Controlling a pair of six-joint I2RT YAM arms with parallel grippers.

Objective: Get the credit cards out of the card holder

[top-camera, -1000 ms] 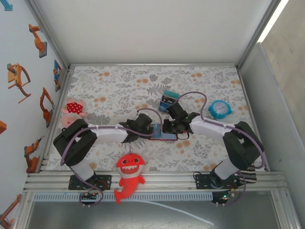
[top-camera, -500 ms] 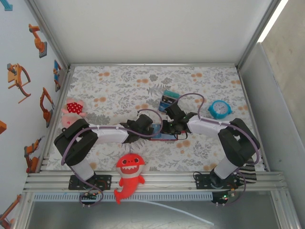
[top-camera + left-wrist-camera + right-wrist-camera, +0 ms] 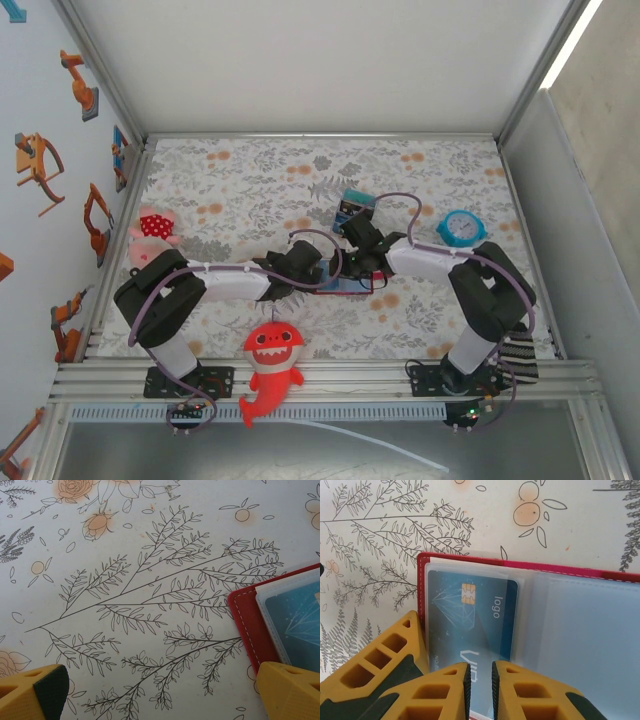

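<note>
Table [image 3: 240, 170]: floral cloth covering it, both arms reaching inward and meeting at centre-near.
Red shark plush [image 3: 272, 362] lying at the near edge betw. the arm bases. Pink plush [image 3: 150, 235] sitting at the left edge. Teal clock [image 3: 461, 228] sitting on the right side, well apart from the striped block [image 3: 352, 208], which is lying just beside the right arm's base.
Card holder [image 3: 345, 285] lying open and flat on the table betw. the two tools, red rim showing, clear sleeves facing up.
Credit card [image 3: 470, 615]: blue, chip + "logo" print, sitting inside the sleeve next to the red edge.
Left tool [image 3: 160, 695]: spread wide, nothing betw. the fingers; one finger [image 3: 290, 690] hovering at the holder's red corner, contact not clear.
Right tool [image 3: 480, 677]: hanging over the card's near end, fingers almost pressed together w/ a thin slit. It is not pinching the card.
</note>
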